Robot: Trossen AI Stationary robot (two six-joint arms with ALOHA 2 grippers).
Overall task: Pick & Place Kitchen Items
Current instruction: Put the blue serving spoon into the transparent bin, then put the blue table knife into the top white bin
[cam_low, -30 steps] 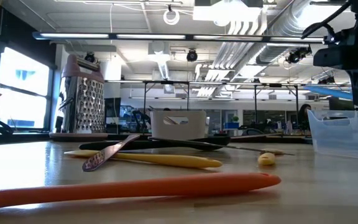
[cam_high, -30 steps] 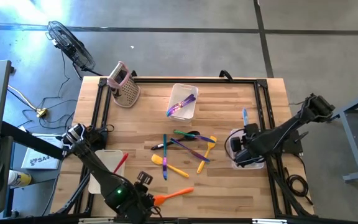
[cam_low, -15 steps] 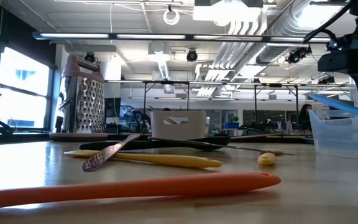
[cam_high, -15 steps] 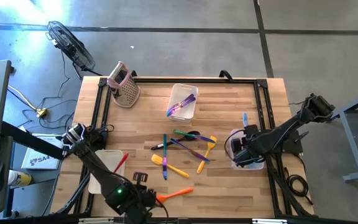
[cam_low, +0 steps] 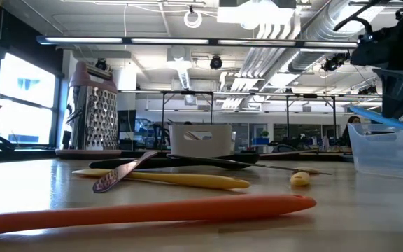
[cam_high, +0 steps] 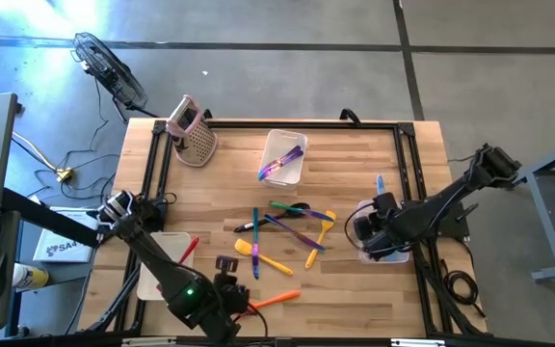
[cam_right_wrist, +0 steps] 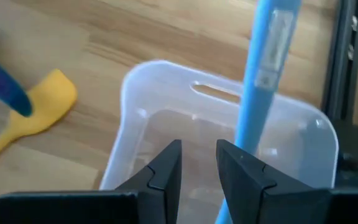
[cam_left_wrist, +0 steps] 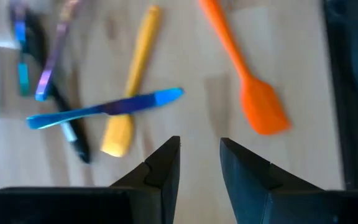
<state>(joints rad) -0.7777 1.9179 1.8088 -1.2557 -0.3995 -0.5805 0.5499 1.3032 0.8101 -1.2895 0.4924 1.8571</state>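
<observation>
We see the right gripper [cam_high: 362, 229] over the clear bin [cam_right_wrist: 166, 93] by the table's [cam_high: 355, 299] right edge; its fingers [cam_right_wrist: 166, 163] stand slightly apart with nothing between them. A light blue utensil [cam_right_wrist: 263, 68] leans in that bin, its handle sticking out over the rim toward the far edge.

The left gripper [cam_high: 225, 265] hovers near the front edge, its jaws a little apart and empty. Just beyond it lie an orange spatula [cam_left_wrist: 244, 74], a yellow spatula [cam_left_wrist: 132, 87] and a blue knife [cam_left_wrist: 104, 109] crossing it. More utensils lie mixed at the table's middle. A purple one [cam_high: 282, 159] rests in the bin [cam_high: 297, 175] toward the far edge, and a red one [cam_high: 187, 252] lies on the white bin [cam_high: 157, 275] near the left front. A grater [cam_high: 192, 131] stands at the far left corner.
</observation>
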